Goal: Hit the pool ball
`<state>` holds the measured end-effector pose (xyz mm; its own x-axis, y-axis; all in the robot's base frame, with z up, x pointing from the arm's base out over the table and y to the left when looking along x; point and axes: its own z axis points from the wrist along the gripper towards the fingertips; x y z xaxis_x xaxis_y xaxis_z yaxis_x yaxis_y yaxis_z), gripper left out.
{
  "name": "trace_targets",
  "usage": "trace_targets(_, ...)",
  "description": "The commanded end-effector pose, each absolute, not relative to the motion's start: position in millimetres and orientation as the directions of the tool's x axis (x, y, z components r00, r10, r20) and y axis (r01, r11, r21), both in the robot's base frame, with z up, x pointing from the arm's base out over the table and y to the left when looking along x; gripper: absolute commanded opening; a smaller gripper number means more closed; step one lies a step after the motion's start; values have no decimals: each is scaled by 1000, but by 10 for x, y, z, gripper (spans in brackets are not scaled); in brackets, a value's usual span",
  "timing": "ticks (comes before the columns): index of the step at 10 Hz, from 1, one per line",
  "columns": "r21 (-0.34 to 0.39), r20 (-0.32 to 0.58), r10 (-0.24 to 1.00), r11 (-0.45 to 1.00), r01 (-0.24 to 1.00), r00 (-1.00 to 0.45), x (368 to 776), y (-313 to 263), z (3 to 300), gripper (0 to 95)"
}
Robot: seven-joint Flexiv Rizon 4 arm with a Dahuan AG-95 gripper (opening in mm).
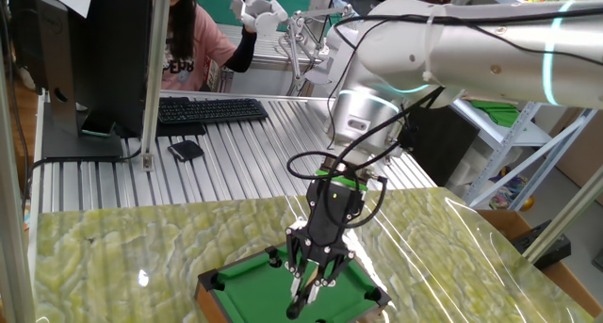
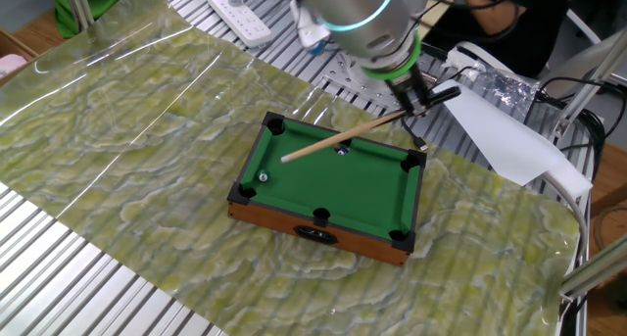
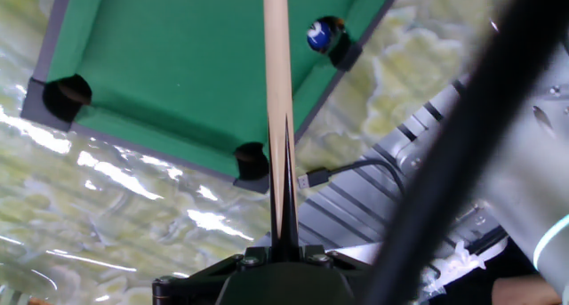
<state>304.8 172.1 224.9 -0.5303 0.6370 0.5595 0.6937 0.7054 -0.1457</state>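
Observation:
A small pool table with green felt and black pockets stands on the marbled cloth. It also shows in one fixed view and the hand view. My gripper is shut on the butt of a long wooden cue stick, which slants over the felt with its tip low at the left. The pool ball, tiny, glossy and dark green, lies just past the tip near the left corner pocket. It is out of the hand view, where the gripper holds the cue stick.
A glossy blue ball sits beside a side pocket, right of the cue. A keyboard, a monitor and a person are behind the table. White paper lies on the ribbed metal top.

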Motion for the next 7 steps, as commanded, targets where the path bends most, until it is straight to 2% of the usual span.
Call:
trace_targets(1, -157, 526, 645, 715, 682, -555, 2998, 1806, 2341, 0)
trace_targets(7, -156, 440, 660, 724, 672, -609, 2982, 1833, 2479, 0)
